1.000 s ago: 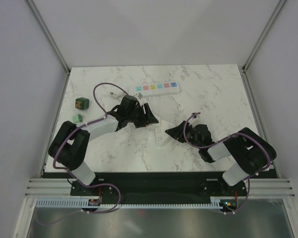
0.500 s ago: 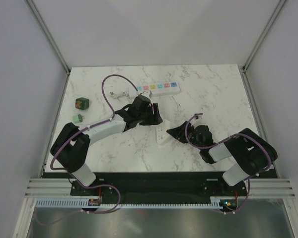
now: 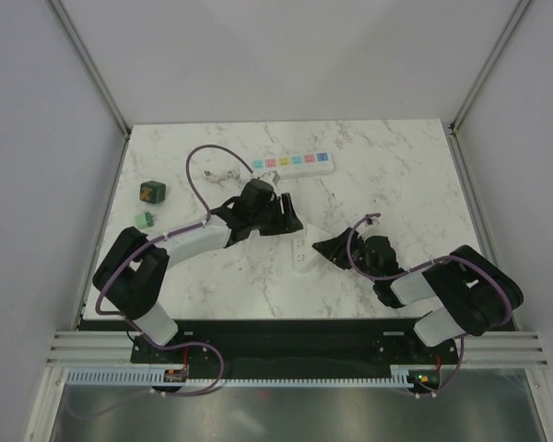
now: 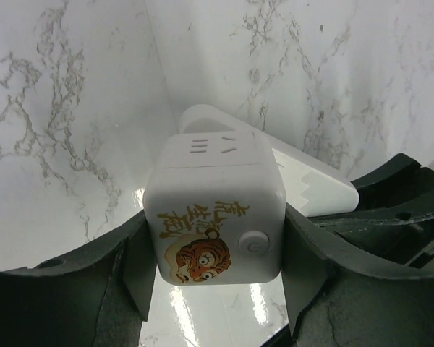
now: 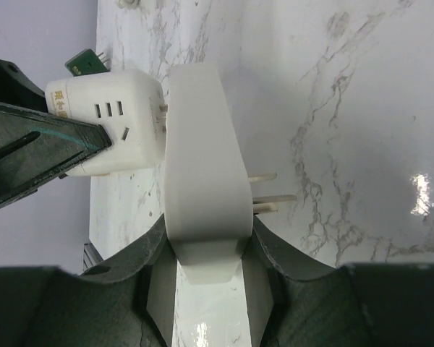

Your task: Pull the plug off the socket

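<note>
Pulling at a slant was the main hazard, as I judged it. The plug [image 4: 213,210], a white cube with a tiger picture, sat clamped between the 2 pads [image 4: 139,271] of the left pincer [image 4: 220,278], whose jaws were closed to the cube's width. Its pins ran into the socket [image 5: 202,188], a flat white block squeezed at its near end by the right pincer [image 5: 206,289]. A thin gap with a pin showing lay between cube and block, so the 2 looked only partly seated.

If the pincers drew apart off the line of the pins, the pins could bind or bend, or the smooth, rounded cube could slide out of the pads. Because the right pincer held only the block's end, the block could also pivot in that grip. 3 bare prongs [image 5: 271,189] jutting from its side could catch the tabletop [image 3: 396,175] if it rolled.

Room was tight between the 2 pincers. Just beyond the left pincer lay a long strip of coloured outlets [image 3: 295,164]. Well off to its left sat a dark green cube [image 3: 152,192], near the tabletop's edge. Bare marble lay beyond the right pincer.
</note>
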Motion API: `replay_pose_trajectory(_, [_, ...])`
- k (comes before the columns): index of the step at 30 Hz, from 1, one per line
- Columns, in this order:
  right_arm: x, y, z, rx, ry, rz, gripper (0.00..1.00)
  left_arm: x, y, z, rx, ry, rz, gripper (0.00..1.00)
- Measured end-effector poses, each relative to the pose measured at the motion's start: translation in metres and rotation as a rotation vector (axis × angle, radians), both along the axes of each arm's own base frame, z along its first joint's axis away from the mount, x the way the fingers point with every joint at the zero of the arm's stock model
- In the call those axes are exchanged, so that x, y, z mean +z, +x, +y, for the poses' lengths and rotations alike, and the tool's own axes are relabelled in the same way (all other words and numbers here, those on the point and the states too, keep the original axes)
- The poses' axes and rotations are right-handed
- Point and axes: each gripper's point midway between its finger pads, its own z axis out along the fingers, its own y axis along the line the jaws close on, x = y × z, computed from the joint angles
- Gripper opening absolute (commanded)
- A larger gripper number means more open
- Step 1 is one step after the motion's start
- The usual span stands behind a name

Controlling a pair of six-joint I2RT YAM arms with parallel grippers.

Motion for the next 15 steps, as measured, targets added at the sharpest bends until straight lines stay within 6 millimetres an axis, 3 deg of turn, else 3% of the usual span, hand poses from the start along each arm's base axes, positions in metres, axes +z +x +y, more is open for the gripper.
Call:
replay_pose_trajectory(3, [0.001,0.003,-0.003,-0.024,0.006,0.002,0.00,0.004,0.002,-0.006,-0.009,0.059,-0.042,0.02])
replay_pose_trajectory(10, [0.001,0.000,0.002,0.007,-0.004,-0.001,0.00,-0.009,-0.006,0.013,-0.016,-0.203,0.092,0.02])
replay_pose_trajectory(15, [-0.001,0.001,0.000,-0.015,-0.004,0.013,0.00,-0.004,-0.002,0.007,0.022,-0.040,0.078,0.02])
